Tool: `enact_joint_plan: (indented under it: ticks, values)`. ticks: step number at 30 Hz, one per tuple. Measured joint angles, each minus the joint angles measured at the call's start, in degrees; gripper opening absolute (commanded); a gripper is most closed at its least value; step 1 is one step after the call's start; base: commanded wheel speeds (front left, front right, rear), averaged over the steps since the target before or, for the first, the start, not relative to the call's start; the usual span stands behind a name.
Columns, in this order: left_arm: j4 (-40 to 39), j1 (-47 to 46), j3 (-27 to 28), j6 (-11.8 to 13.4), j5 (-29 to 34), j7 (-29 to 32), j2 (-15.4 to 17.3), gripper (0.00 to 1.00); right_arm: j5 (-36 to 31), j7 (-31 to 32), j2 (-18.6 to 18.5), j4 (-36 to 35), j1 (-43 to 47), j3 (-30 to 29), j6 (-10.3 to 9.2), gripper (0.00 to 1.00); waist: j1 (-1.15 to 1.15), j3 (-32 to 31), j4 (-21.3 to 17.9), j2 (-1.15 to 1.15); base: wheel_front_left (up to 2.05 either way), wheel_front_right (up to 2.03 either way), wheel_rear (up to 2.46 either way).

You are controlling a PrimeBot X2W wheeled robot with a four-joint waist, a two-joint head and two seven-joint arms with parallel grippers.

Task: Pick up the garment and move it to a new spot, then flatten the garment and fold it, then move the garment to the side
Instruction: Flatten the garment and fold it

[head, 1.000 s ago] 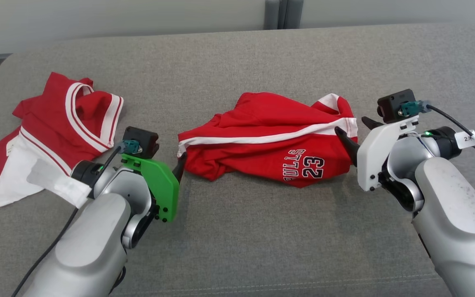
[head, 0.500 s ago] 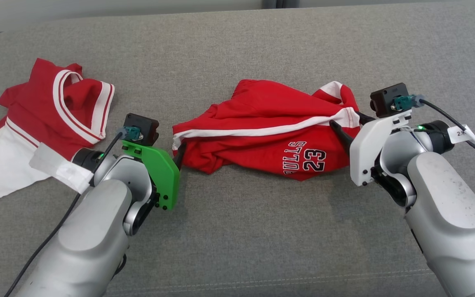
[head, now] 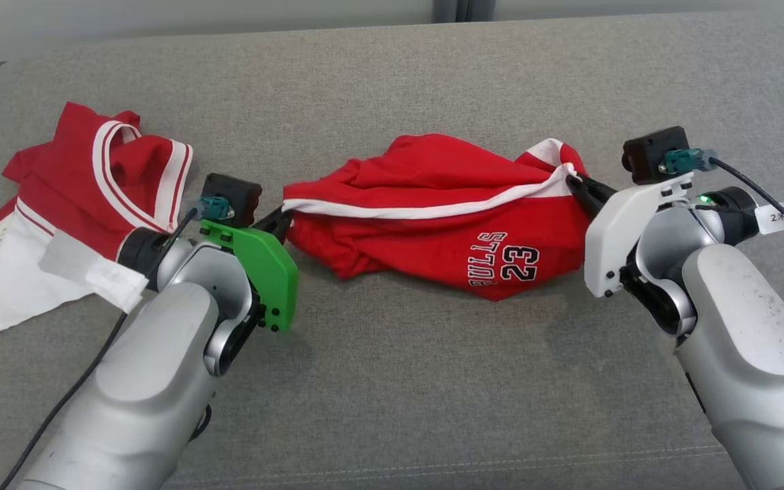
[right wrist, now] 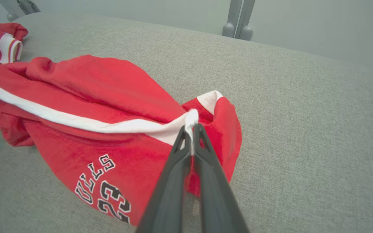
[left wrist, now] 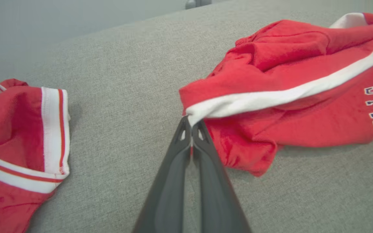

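A second earlier both end effectors stood open beside the red Bulls shorts (head: 433, 238). The left end effector (head: 282, 219) then closed on the left end of the shorts' white band (head: 419, 209) and the right end effector (head: 577, 182) on its right end. Both pinched ends shifted slightly.

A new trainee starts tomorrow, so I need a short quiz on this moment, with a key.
1. True or false: the left claw is shut on the white-striped edge of the red garment.
2. Pick one: the right claw is A) shut on the garment's other end, B) open above it, C) shut on nothing.
3. Fill in: the number printed on the garment is ___.
Key: 1 true; 2 A; 3 23.
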Motion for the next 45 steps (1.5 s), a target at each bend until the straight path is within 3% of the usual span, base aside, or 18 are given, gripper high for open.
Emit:
enact_joint_plan:
  ticks: [12,17,24,30,35,45]
  values:
    - [-4.8,-5.2,1.7,1.6,1.3,-1.6,2.9,0.00,-0.9,-3.2,-0.8,-2.7,-4.1,-1.8,0.01,0.00,0.00,0.2,-0.3,0.00,0.00,0.00,0.00]
    - [-5.4,-12.4,1.6,1.5,4.3,-1.3,5.3,0.00,-0.5,-5.6,-2.3,-1.4,-13.1,1.7,0.01,0.00,0.00,3.7,-1.0,0.00,0.00,0.00,0.00]
    - [-5.8,-27.5,2.3,-0.7,8.0,-2.2,6.8,0.00,-0.9,-11.6,-3.5,5.4,-31.7,6.1,0.01,0.00,0.00,10.5,-2.6,0.00,0.00,0.00,0.00]
    - [-4.8,-39.4,3.3,-2.4,10.0,-4.3,6.7,0.00,-6.1,-18.8,-3.7,12.6,-46.3,6.9,0.01,0.00,0.01,16.7,-4.2,0.00,0.00,0.00,0.00]
    - [-3.1,-47.4,5.4,-2.7,10.6,-7.9,6.7,0.00,-12.2,-25.8,-3.2,16.8,-55.7,3.5,0.01,0.00,0.01,21.2,-5.5,0.00,0.00,0.00,0.00]
    - [-2.9,-54.7,11.2,0.5,9.4,-20.5,5.2,0.00,-24.4,-34.5,-2.4,17.6,-64.9,-5.5,0.03,0.00,0.01,26.1,-7.2,0.00,0.00,0.00,0.00]
